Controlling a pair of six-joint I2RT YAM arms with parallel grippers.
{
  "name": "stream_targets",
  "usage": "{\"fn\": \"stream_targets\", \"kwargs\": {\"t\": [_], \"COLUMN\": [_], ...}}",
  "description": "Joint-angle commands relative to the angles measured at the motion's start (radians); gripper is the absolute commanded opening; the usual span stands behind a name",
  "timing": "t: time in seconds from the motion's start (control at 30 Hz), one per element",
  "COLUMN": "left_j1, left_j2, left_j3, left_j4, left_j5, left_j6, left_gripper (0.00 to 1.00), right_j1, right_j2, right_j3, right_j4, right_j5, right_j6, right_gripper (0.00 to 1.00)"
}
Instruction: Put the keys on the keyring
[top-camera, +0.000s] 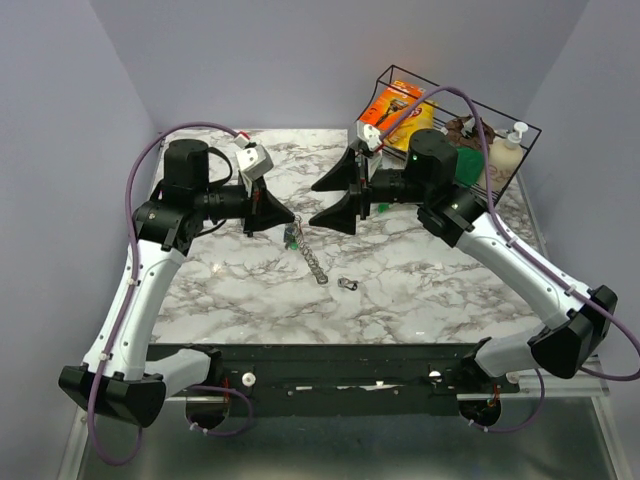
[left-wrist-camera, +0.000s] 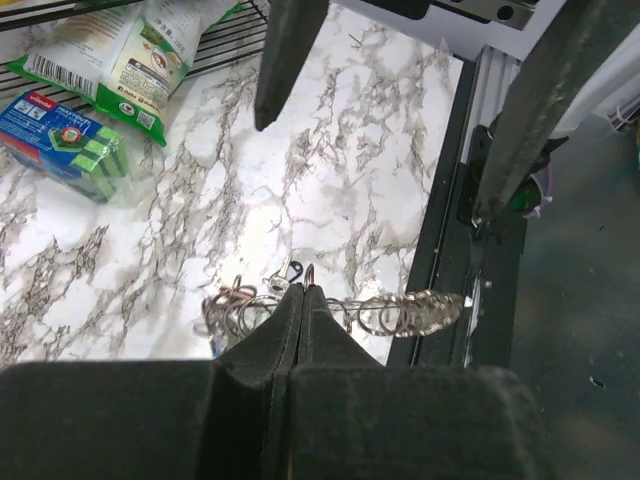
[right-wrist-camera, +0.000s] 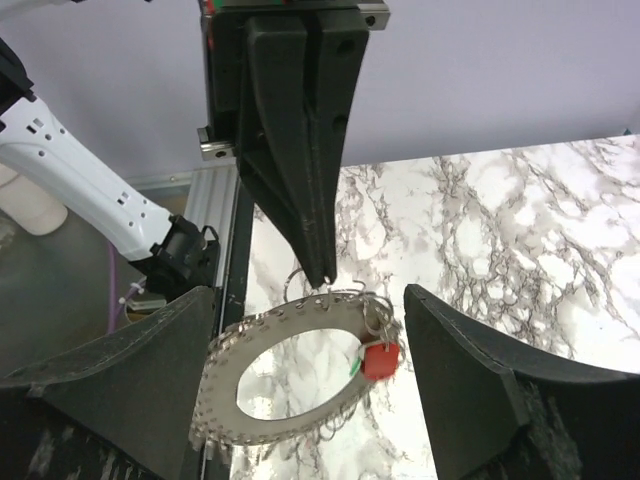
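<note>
My left gripper (top-camera: 288, 220) is shut on the keyring (top-camera: 308, 255) and holds it above the marble table, the ring hanging down edge-on. In the left wrist view the shut fingertips (left-wrist-camera: 303, 287) pinch the ring's wire (left-wrist-camera: 400, 310). In the right wrist view the keyring (right-wrist-camera: 290, 395) is a toothed loop of silver keys with a red-headed key (right-wrist-camera: 380, 360), hanging from the left gripper's tip (right-wrist-camera: 318, 262). My right gripper (top-camera: 315, 203) is open and empty, its fingers (right-wrist-camera: 130, 370) either side of the ring. One small loose key (top-camera: 348, 285) lies on the table.
A black wire basket (top-camera: 520, 140) at the back right holds packets and a soap bottle (top-camera: 508, 150). A blue sponge pack (left-wrist-camera: 70, 140) and a green bag (left-wrist-camera: 150, 50) show in the left wrist view. The black front rail (top-camera: 330, 360) borders the table.
</note>
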Motion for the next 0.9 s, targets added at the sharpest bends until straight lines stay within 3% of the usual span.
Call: {"fn": "stream_targets", "kwargs": {"t": [0.0, 0.5, 0.87], "left_j1": [-0.024, -0.073, -0.08], "left_j2": [-0.001, 0.028, 0.01], "left_j3": [0.07, 0.109, 0.104], "left_j4": [-0.109, -0.135, -0.098], "left_j5": [-0.03, -0.013, -0.01], "left_j6": [0.112, 0.129, 0.106], "left_gripper": [0.0, 0.0, 0.0], "right_j1": [0.0, 0.002, 0.006], "right_j2": [0.015, 0.104, 0.147], "right_j3": [0.03, 0.086, 0.092], "right_j4": [-0.064, -0.114, -0.124], "right_j5": [-0.034, -0.126, -0.151], "right_j6": [-0.016, -0.01, -0.005], "right_gripper": [0.84, 0.56, 0.47]}}
